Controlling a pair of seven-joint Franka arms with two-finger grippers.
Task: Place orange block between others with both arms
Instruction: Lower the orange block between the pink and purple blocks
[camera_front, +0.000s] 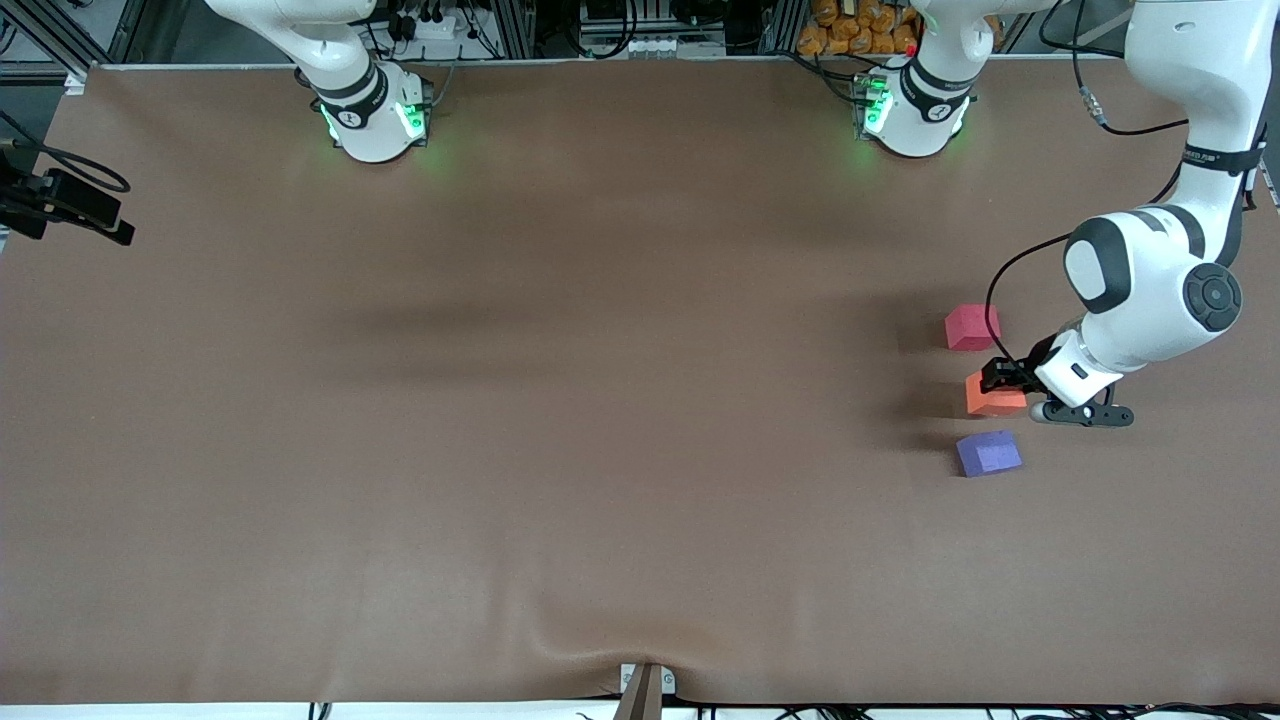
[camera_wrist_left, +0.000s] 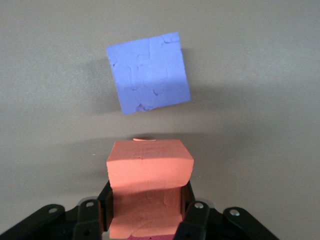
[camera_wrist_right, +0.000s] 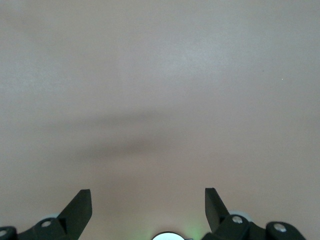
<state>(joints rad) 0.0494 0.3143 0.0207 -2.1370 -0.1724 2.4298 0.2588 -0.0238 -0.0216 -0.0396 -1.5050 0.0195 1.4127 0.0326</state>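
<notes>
Near the table edge at the left arm's end, the orange block (camera_front: 994, 396) is clamped in the left gripper (camera_front: 1000, 378) between the pinkish-red cube (camera_front: 971, 327) and purple cube (camera_front: 988, 452), while the right gripper (camera_wrist_right: 148, 207) is held spread open, waiting.

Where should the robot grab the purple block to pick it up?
Best guess: from above, squeezing two opposite flat sides of the purple block. It is a plain cube sitting apart from the orange block, which the left end effector holds.
</notes>
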